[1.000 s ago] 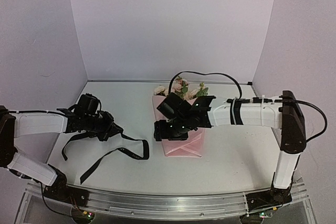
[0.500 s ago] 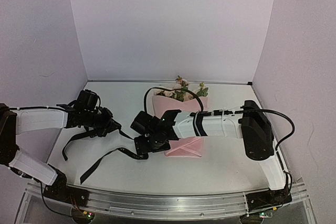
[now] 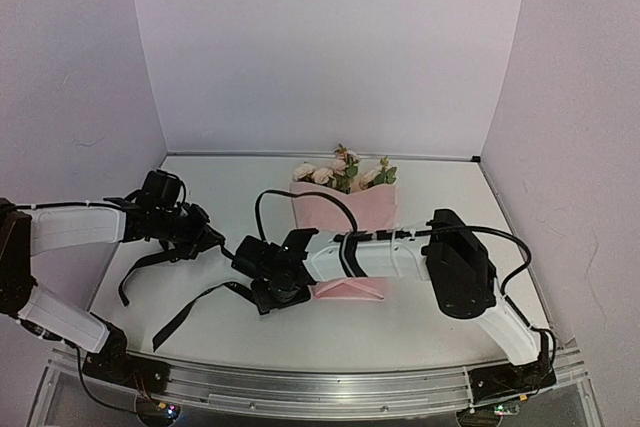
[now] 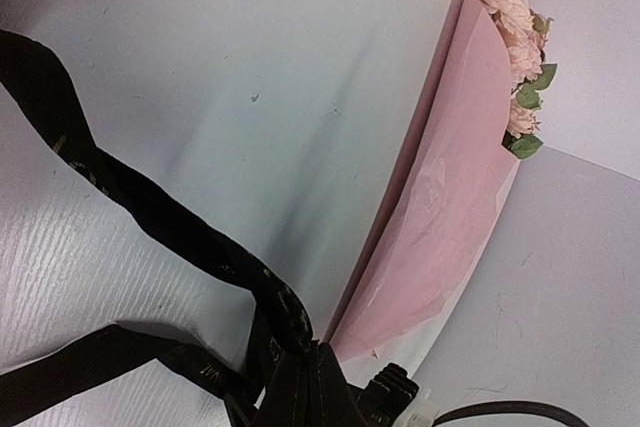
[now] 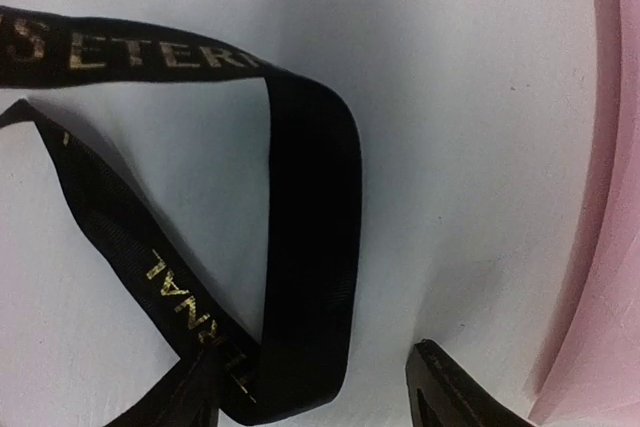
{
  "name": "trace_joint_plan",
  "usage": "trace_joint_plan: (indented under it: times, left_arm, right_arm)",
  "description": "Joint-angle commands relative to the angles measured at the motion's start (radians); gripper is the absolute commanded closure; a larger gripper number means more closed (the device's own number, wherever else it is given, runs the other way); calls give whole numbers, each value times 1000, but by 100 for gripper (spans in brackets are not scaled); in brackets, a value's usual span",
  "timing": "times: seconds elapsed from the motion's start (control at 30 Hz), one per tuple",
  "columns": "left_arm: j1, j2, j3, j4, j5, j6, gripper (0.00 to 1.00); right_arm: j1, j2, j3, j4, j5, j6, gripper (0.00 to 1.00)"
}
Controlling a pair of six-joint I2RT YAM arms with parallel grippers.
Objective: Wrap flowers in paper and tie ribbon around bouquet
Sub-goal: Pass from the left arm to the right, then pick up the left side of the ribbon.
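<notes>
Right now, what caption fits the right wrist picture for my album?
Open right gripper straddles a fold of black lettered ribbon, pink paper alongside.

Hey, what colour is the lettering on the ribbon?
Pale gold, printed on the black ribbon; the right wrist view shows it best.

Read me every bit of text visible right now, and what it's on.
"SETER": pale letters on the ribbon, upper strand, cut off at the fold.
"NAL": same ribbon, lower strand, upside down, the rest hidden.
Left wrist and top views: ribbon lettering too blurred to read.
Nothing else carries text.
</notes>
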Motion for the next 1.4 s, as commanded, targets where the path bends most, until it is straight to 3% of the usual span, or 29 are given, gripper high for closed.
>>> trace_joint_plan:
  times: [0.0, 0.17, 0.23, 0.37, 0.43, 0.6, 0.7, 0.8, 1.0, 1.13, 1.37]
  left_arm:
    - [19, -45, 9, -22, 2, 43, 100]
    - [25, -64, 5, -63, -28, 97, 100]
    - [25, -78, -3, -75, -31, 130, 100]
    - [20, -100, -41, -70, 4, 188, 99]
    - [-1, -98, -80, -7, 54, 187, 95]
    - [-119, -32, -122, 119, 62, 126, 70]
    - [-132, 5, -107, 159, 46, 97, 59]
    - [-131, 2, -64, 80, -75, 77, 51]
    - [-109, -15, -49, -72, -330, 14, 43]
    - [-90, -7, -46, -165, -368, -25, 42]
    - [-76, -61, -119, -140, -427, -108, 37]
  right_arm:
    - [9, 30, 40, -45, -6, 6, 45]
    - [9, -37, 0, -81, 89, -23, 88]
    - [8, -98, -13, -129, 146, -53, 100]
    - [8, -279, -92, -260, 293, -114, 100]
    - [8, -405, -185, -302, 374, -149, 100]
    - [6, -647, -424, -447, 597, -171, 100]
    - [-17, -750, -584, -494, 657, -133, 100]
    - [-48, -801, -683, -518, 667, -67, 100]
    - [-92, -798, -699, -525, 662, -12, 100]
    - [-129, -808, -709, -530, 652, -4, 100]
    - [-156, -807, -700, -528, 646, -17, 100]
